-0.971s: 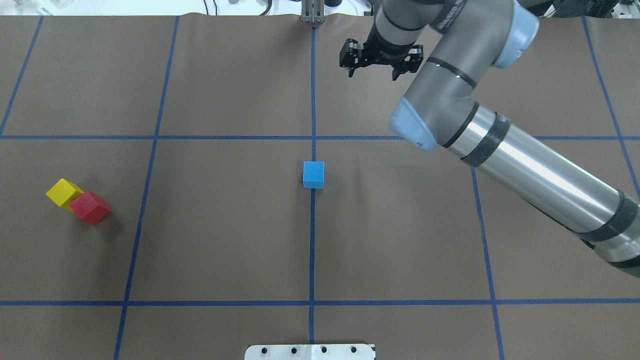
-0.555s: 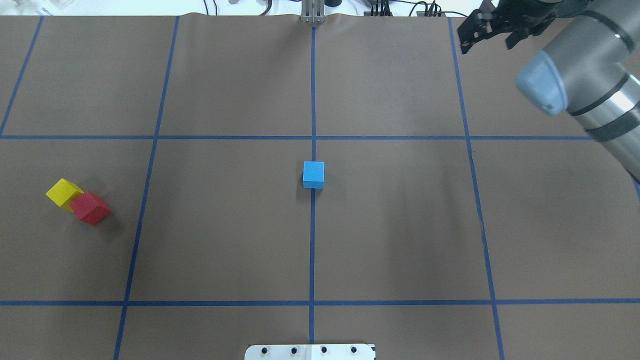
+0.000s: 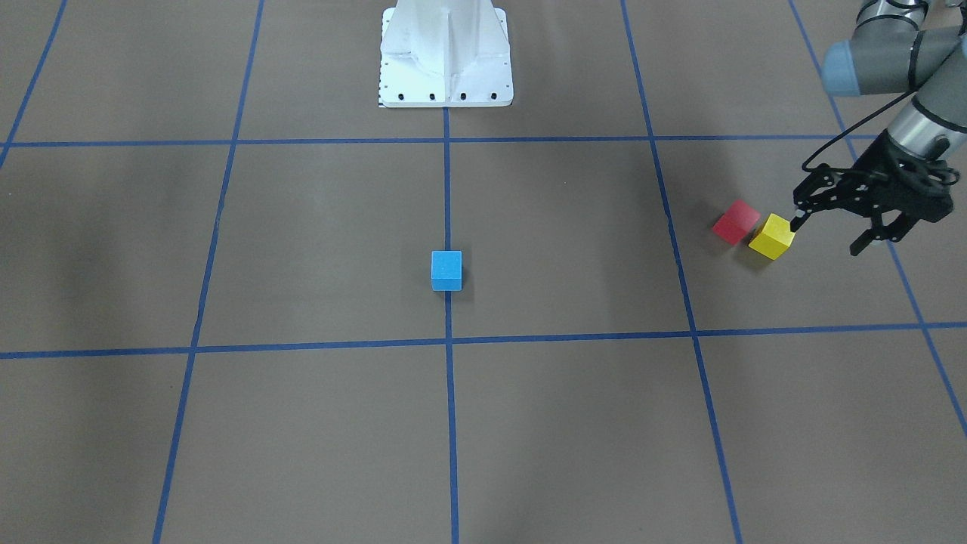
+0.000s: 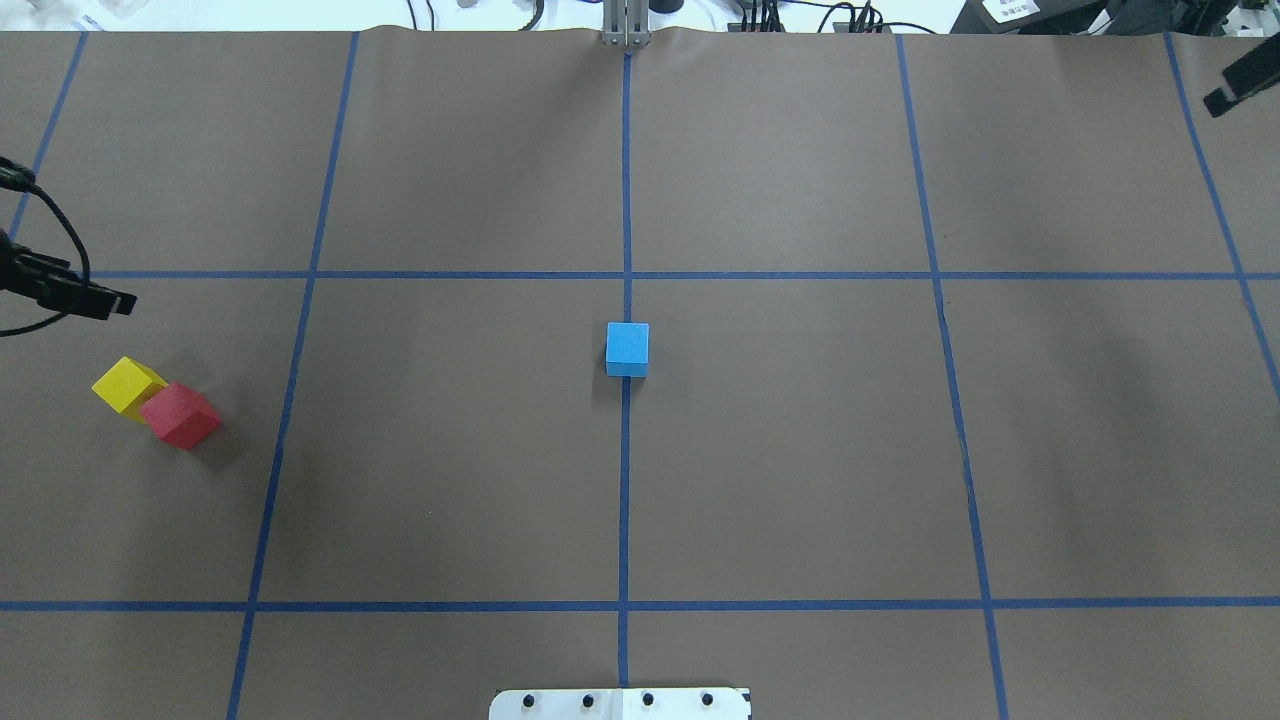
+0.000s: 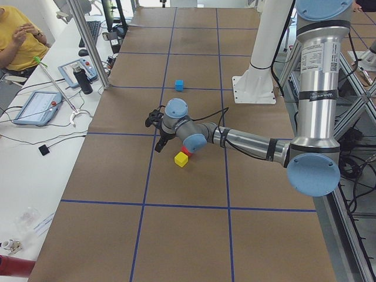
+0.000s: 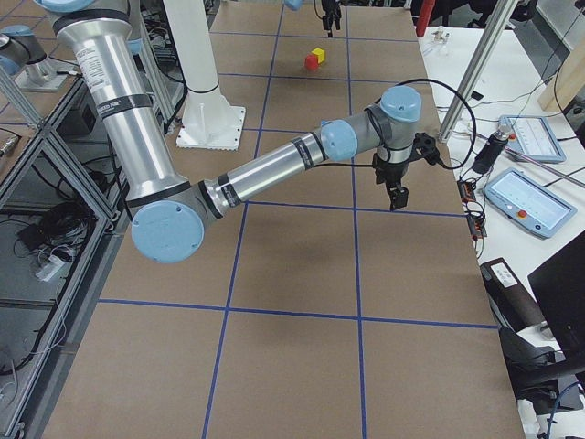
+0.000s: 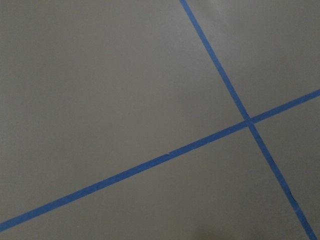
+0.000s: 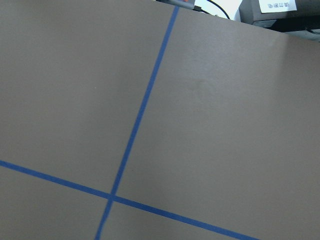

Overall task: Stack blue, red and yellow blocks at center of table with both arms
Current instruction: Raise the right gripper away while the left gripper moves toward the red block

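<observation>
The blue block [image 4: 627,349] sits on the table's centre line; it also shows in the front view [image 3: 446,270]. The red block [image 4: 180,415] and the yellow block [image 4: 128,385] touch each other at the table's left side. In the front view my left gripper [image 3: 829,234] is open and empty. It hovers just beside the yellow block [image 3: 772,236], on the side away from the red block [image 3: 736,222]. Only one finger [image 4: 1240,82] of my right gripper shows at the overhead view's top right edge. That gripper is open.
The robot's white base [image 3: 446,57] stands at the table's near middle edge. Blue tape lines [image 4: 625,200] divide the brown table cover into squares. Tablets and cables [image 5: 38,106] lie on the white surface along the table's far side.
My right arm has swung from the far centre to the right, almost out of the overhead view. My left gripper has come in at the left edge. The blocks have not moved.
</observation>
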You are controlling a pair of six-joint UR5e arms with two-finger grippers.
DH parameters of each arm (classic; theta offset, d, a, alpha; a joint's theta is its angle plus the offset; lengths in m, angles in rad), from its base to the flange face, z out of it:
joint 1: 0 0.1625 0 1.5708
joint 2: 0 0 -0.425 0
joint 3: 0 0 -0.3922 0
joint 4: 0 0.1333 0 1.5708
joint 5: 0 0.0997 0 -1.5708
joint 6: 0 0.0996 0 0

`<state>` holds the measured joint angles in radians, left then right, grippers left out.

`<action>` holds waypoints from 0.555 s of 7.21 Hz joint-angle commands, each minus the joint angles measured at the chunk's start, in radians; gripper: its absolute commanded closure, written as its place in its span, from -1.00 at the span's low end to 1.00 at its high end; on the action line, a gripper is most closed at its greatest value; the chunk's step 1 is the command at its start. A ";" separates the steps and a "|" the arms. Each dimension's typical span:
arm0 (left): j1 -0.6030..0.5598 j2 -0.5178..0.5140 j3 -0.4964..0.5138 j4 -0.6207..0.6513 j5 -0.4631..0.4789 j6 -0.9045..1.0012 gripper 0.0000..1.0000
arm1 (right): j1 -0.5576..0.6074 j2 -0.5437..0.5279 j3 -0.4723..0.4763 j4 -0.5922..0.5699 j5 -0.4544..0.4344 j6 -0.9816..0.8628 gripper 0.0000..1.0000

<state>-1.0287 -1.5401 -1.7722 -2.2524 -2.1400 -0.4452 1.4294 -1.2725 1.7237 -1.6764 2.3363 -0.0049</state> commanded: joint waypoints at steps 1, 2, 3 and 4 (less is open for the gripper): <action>0.113 -0.005 -0.009 -0.003 0.029 -0.004 -1.00 | 0.104 -0.134 0.002 0.006 0.012 -0.159 -1.00; 0.154 -0.006 -0.012 -0.003 0.048 -0.006 -1.00 | 0.118 -0.166 0.005 0.010 0.012 -0.179 -1.00; 0.194 -0.006 -0.015 -0.003 0.069 -0.007 -1.00 | 0.118 -0.174 0.004 0.012 0.011 -0.179 -1.00; 0.228 -0.006 -0.015 -0.003 0.077 -0.045 -1.00 | 0.118 -0.176 0.002 0.012 0.009 -0.179 -1.00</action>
<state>-0.8489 -1.5458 -1.7854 -2.2548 -2.0795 -0.4607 1.5429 -1.4355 1.7268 -1.6658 2.3471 -0.1773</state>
